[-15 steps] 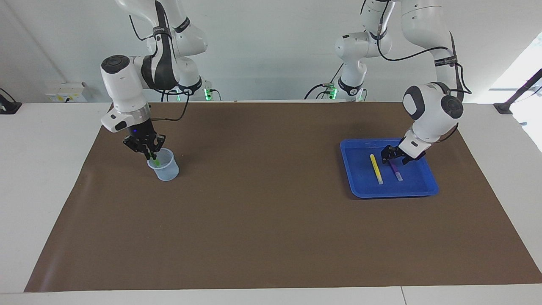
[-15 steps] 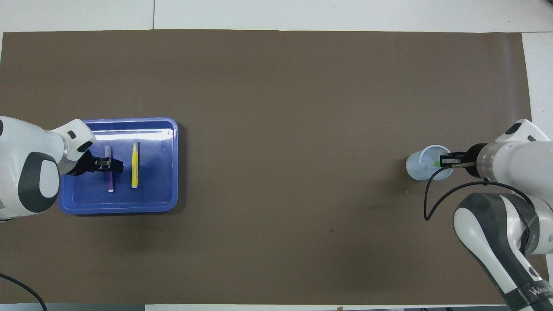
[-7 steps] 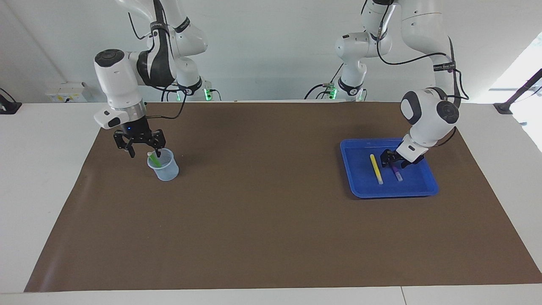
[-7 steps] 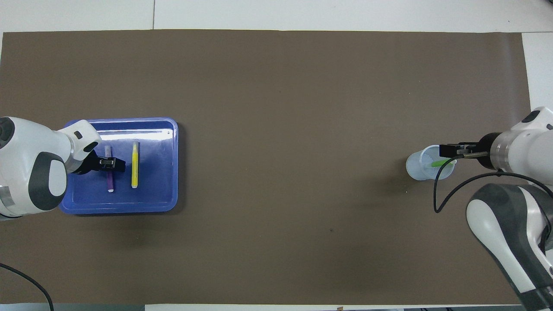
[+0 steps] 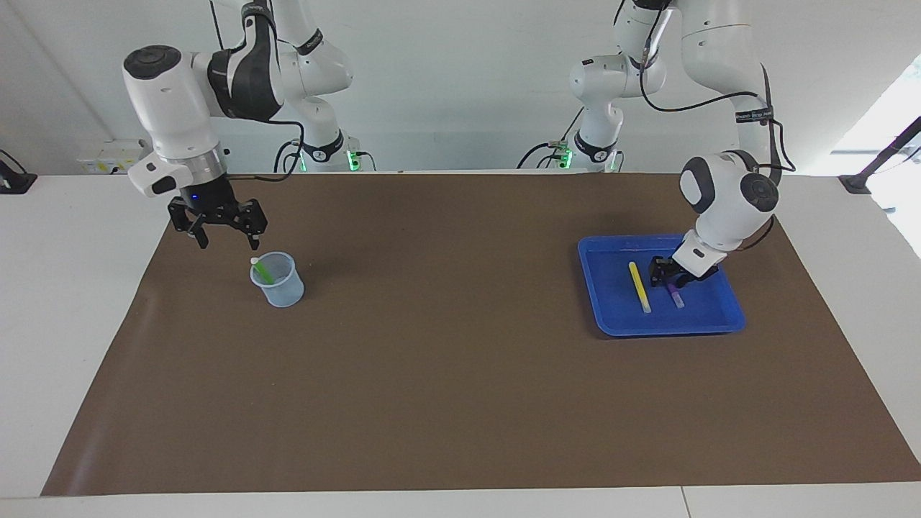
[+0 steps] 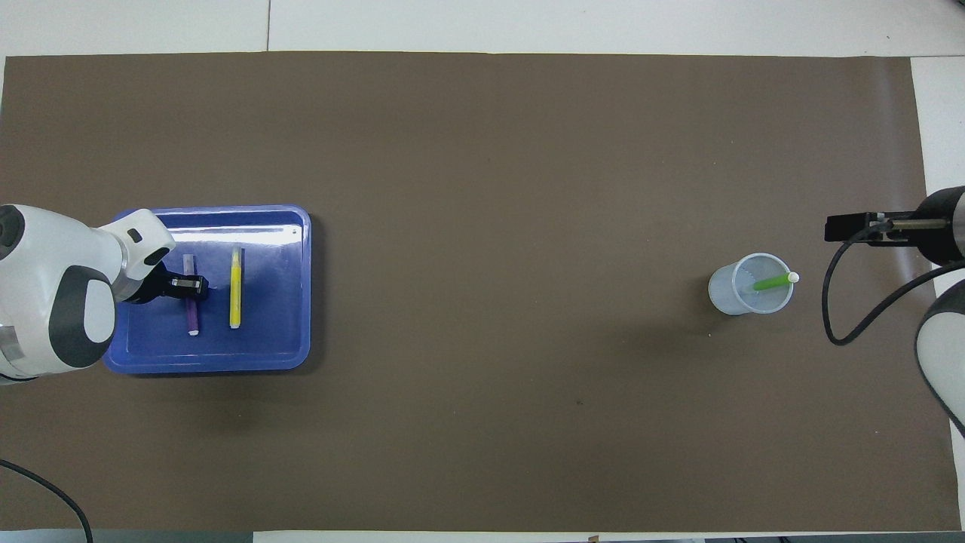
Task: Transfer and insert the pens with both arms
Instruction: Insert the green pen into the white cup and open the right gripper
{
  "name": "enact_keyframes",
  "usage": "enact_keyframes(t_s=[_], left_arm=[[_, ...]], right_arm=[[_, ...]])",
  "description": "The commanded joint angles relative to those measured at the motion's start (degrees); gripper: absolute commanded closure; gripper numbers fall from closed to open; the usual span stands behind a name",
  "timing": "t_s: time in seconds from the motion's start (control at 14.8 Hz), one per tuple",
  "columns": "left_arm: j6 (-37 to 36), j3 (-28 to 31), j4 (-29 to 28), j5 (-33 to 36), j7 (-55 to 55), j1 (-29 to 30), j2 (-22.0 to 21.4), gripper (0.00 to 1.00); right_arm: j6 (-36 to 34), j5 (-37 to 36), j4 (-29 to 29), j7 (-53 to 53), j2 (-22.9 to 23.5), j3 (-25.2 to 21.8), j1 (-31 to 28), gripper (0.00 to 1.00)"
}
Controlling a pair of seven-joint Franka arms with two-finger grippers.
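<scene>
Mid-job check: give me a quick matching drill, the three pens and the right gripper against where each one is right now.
Things:
1. green pen
2. yellow pen
3. purple pen
4. right gripper

States:
A. under the left gripper, in the blue tray
B. open, raised above the mat
C. leaning in the clear cup
D. lying free in the tray

Pairs: 1-C, 2-D, 3-A, 4-B
</scene>
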Motion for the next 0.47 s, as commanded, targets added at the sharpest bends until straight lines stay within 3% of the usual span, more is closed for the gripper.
enact_keyframes(t_s=[0.0, 0.4], left_arm=[[1.4, 0.1, -0.9, 0.7, 0.2, -0.1, 0.1, 0.97], [1.4, 0.1, -0.3, 0.7, 0.1, 0.6, 0.2, 1.00]], right_arm=[[-8.1, 2.8, 12.5, 0.5, 6.7, 2.9, -3.0, 0.00], [-17.4, 2.6, 25.0, 0.7, 12.4, 9.5, -10.2, 0.00]])
